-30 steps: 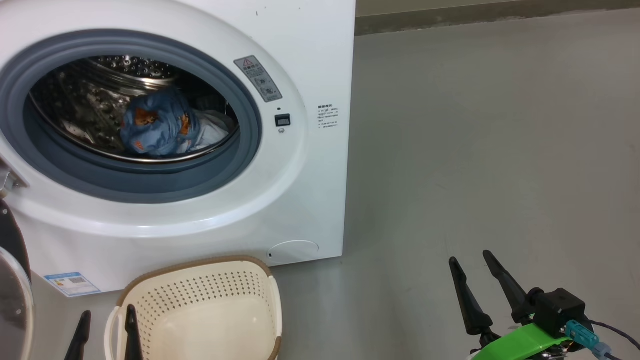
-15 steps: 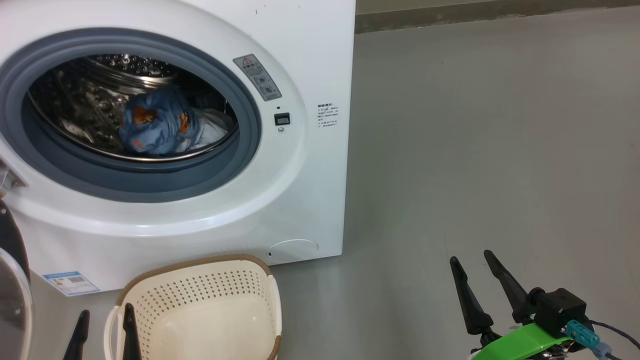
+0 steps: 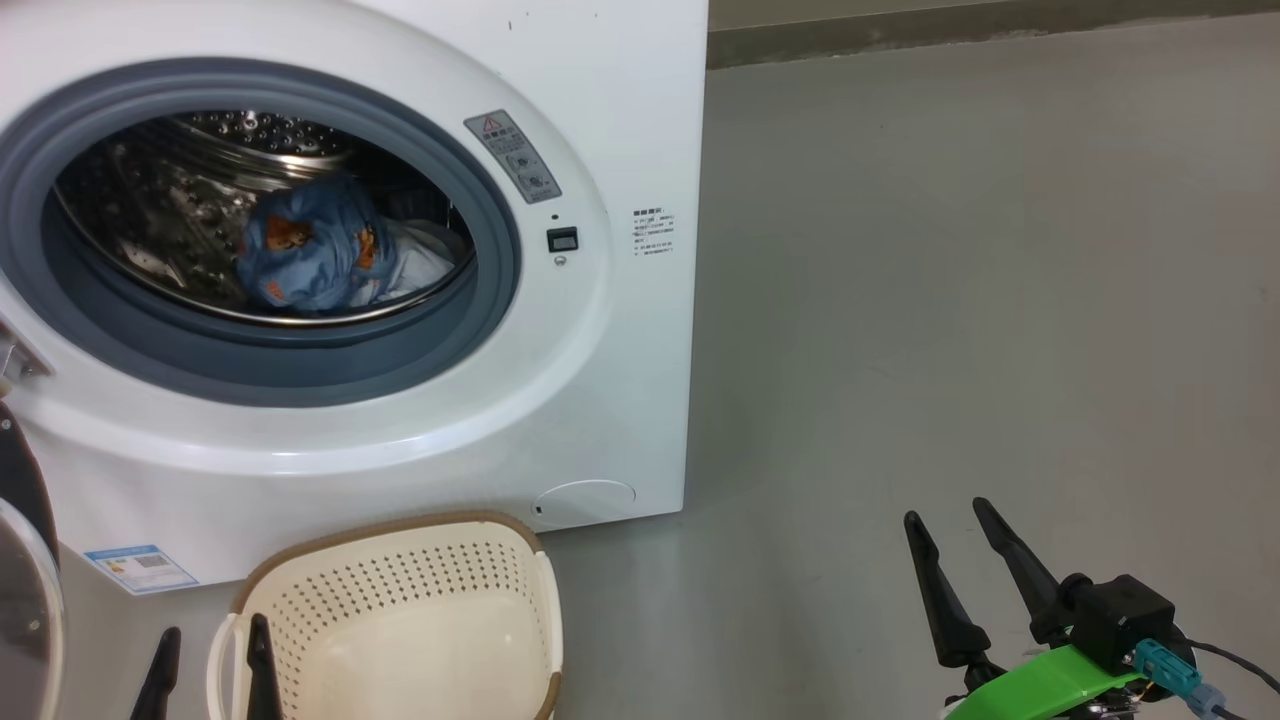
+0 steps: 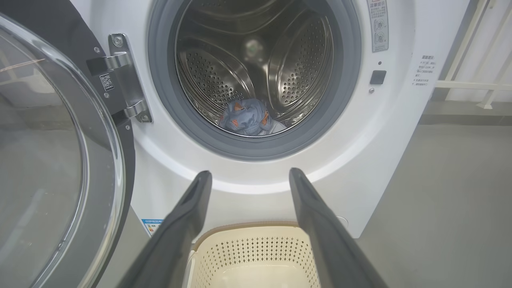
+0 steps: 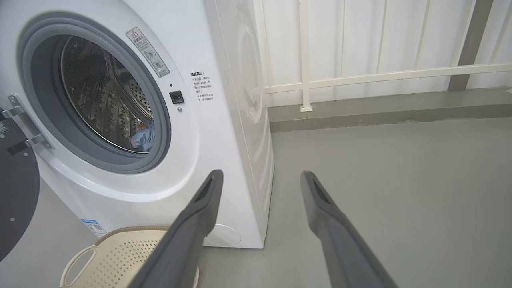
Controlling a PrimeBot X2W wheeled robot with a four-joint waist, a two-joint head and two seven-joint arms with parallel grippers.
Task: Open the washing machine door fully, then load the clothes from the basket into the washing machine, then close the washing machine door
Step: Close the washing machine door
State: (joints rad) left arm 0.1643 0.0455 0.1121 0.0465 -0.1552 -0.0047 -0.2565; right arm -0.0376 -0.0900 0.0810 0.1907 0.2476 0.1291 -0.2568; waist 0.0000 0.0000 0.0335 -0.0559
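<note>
Both left pincer (image 4: 249, 173) and right pincer (image 3: 945, 512) are apart, empty; the washing machine door (image 4: 52, 152) looks heavy, stiff: push its rim.

A smooth grey floor (image 3: 950, 300) carries the white washing machine (image 3: 620, 400), which stands on its left part. The cream basket (image 3: 400, 575) sits on the floor close in front of the machine, below its round opening.

Mouth of the washing machine (image 3: 620, 120) is found unblocked; the clothes (image 3: 310, 255) are heaped low inside the drum. The washing machine door (image 4: 60, 160) is swung wide at left. The basket (image 3: 390, 528) is set on the ground just below the mouth. The floor (image 3: 950, 300) at right is left open.
</note>
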